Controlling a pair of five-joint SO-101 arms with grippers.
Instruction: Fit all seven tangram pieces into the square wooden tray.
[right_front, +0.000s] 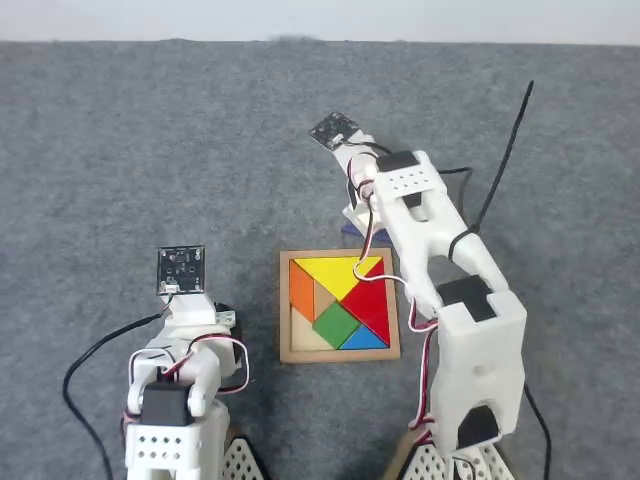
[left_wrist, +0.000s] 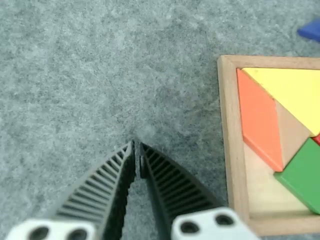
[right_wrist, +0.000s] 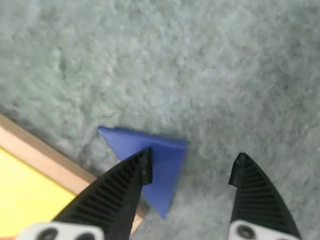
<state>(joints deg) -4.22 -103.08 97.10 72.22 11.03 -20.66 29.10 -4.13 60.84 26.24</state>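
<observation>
The square wooden tray (right_front: 285, 312) lies mid-table and holds an orange piece (right_front: 302, 290), a yellow triangle (right_front: 340, 274), a red triangle (right_front: 373, 300), a green square (right_front: 335, 323) and a light blue triangle (right_front: 365, 340). Bare wood shows beside the orange piece (left_wrist: 257, 120). A dark blue triangle (right_wrist: 167, 155) lies flat on the carpet just outside the tray's far rim (right_wrist: 45, 155). My right gripper (right_wrist: 194, 156) hangs open over it, one finger overlapping the triangle's edge. My left gripper (left_wrist: 137, 147) is shut on nothing, above carpet beside the tray (left_wrist: 227, 150).
Grey carpet covers the whole table, with open room to the left of and beyond the tray. The right arm (right_front: 440, 260) stretches along the tray's right side. The left arm (right_front: 180, 370) sits at the front left.
</observation>
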